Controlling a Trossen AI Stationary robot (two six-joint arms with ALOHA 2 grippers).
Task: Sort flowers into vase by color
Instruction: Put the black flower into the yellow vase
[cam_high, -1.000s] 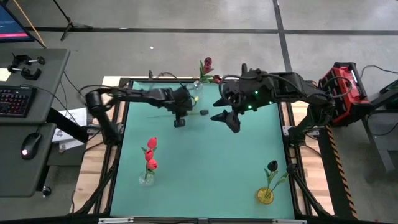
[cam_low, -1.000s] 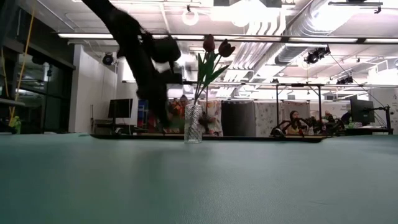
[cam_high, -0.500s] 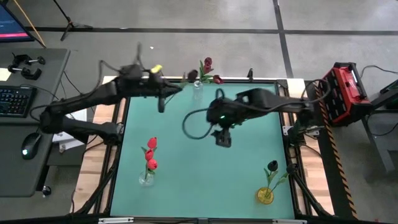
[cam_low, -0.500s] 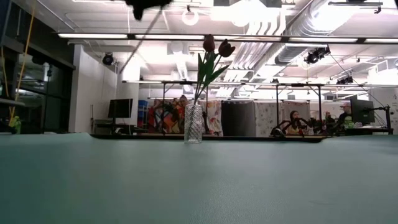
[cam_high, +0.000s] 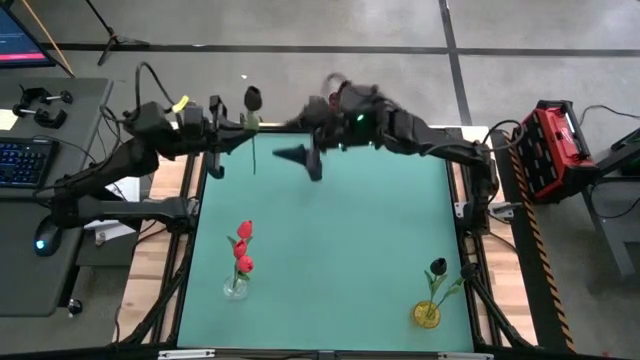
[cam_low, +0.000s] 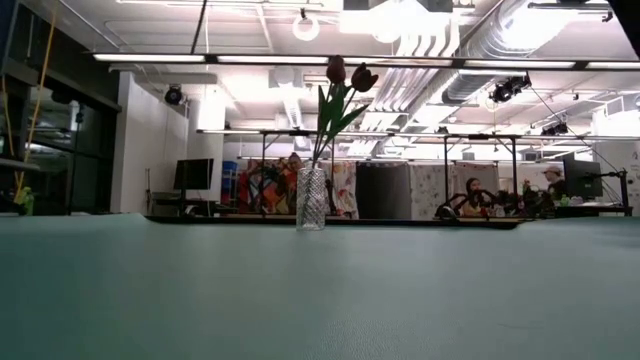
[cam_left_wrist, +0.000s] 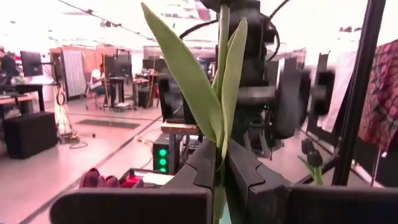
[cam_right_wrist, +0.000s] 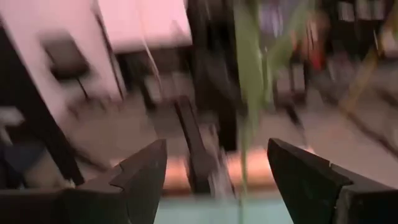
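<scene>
Left claw (cam_high: 228, 135) at the table's (cam_high: 330, 250) far left corner, clamped tight on the green stem of a dark-headed flower (cam_high: 252, 98); stem (cam_left_wrist: 221, 93) and leaf rising straight up out of the closed fingers (cam_left_wrist: 200, 167). Right claw (cam_right_wrist: 214, 168) near the far edge, beside the clear vase (cam_low: 311, 198) of maroon flowers (cam_low: 345, 72), spread wide, nothing gripped. Red flowers (cam_high: 242, 250) in a vase near the left front; two black ones (cam_high: 437, 267) in the yellow vase (cam_high: 426, 314) at the right front corner.
</scene>
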